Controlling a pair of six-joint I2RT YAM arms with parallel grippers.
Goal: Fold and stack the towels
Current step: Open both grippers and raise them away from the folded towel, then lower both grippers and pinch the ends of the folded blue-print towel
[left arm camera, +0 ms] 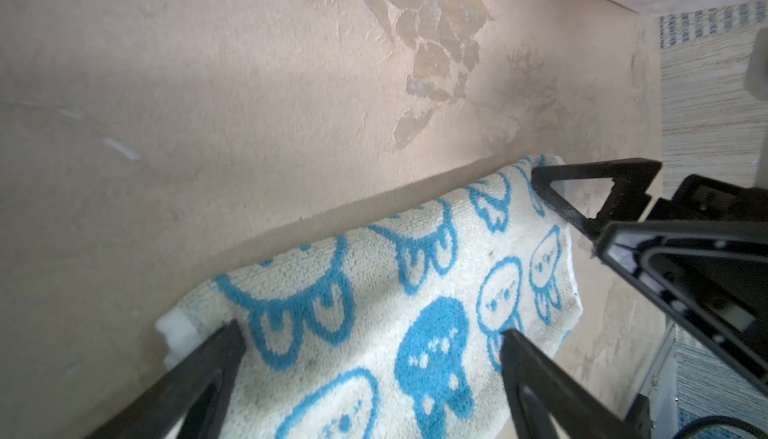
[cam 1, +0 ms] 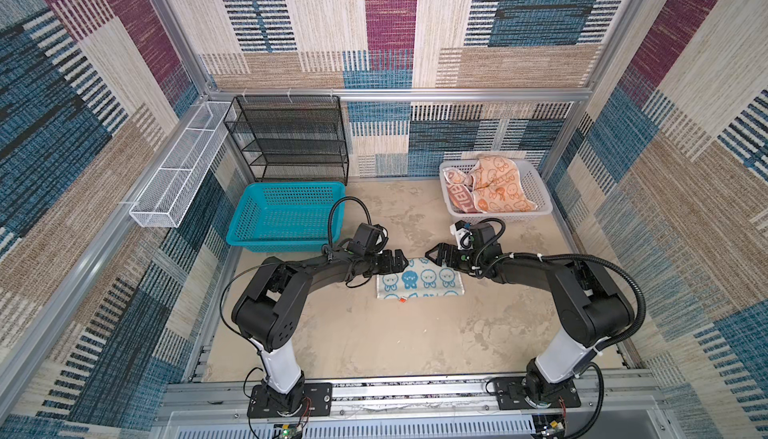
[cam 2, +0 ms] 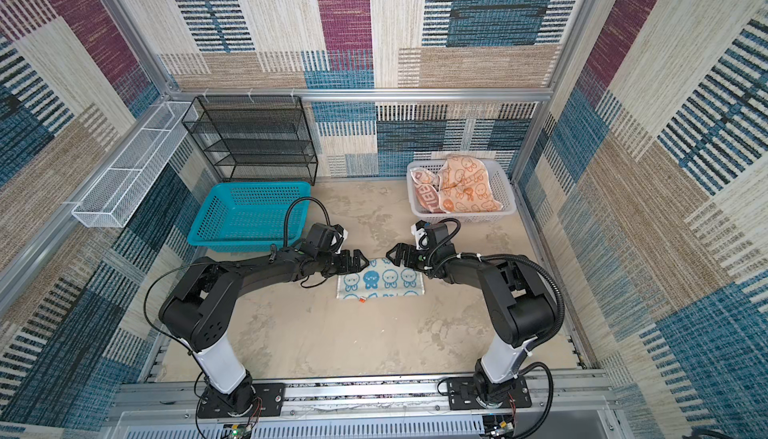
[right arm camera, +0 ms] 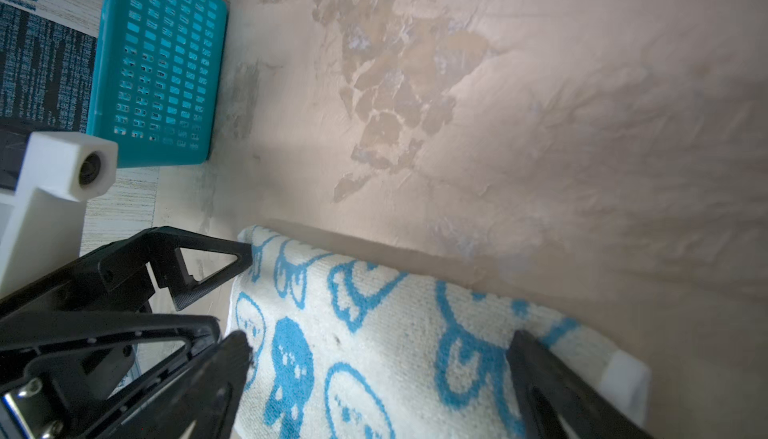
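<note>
A pale towel with blue rabbit faces (cam 1: pixel 419 281) (cam 2: pixel 380 281) lies folded into a flat strip in the middle of the table. My left gripper (cam 1: pixel 399 264) (cam 2: pixel 359 265) stands open over its far left corner. My right gripper (cam 1: pixel 432 255) (cam 2: pixel 392 253) stands open over its far right corner. In the left wrist view the towel (left arm camera: pixel 374 283) lies between the spread jaws of my left gripper (left arm camera: pixel 370 333); the right wrist view shows the same of the towel (right arm camera: pixel 374 312) and my right gripper (right arm camera: pixel 378 341). The orange towel (cam 1: pixel 498 185) and the lettered towel (cam 1: pixel 457 198) lie crumpled in a white basket (cam 1: pixel 536 204).
A teal basket (cam 1: pixel 282 216) stands at the back left, just behind my left arm. Behind it are a black mesh shelf (cam 1: pixel 291 142) and a white wire tray (cam 1: pixel 178 175) on the left wall. A small orange tag (cam 1: pixel 402 300) shows at the towel's near edge.
</note>
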